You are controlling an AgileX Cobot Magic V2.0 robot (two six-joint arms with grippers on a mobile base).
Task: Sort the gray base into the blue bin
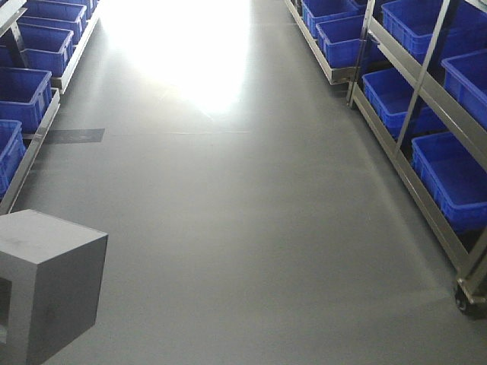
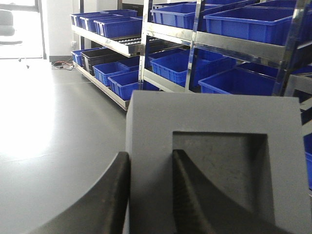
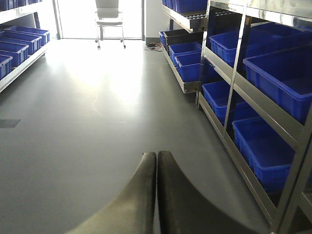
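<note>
The gray base (image 1: 53,281) is a matte cube with a square recess, hanging at the lower left of the front view above the floor. In the left wrist view the gray base (image 2: 214,117) fills the foreground. My left gripper (image 2: 150,155) is shut on its wall, with one finger outside and the other inside the recess. My right gripper (image 3: 156,153) is shut with nothing in it, over bare floor. Several blue bins stand on the racks, such as one blue bin (image 1: 430,179) low on the right; I cannot tell which is the task's bin.
Steel racks (image 1: 403,114) with blue bins line both sides of a gray aisle. A rack caster (image 1: 464,300) sits at the lower right. A dark floor patch (image 1: 76,135) lies to the left. An office chair (image 3: 108,14) stands at the bright far end.
</note>
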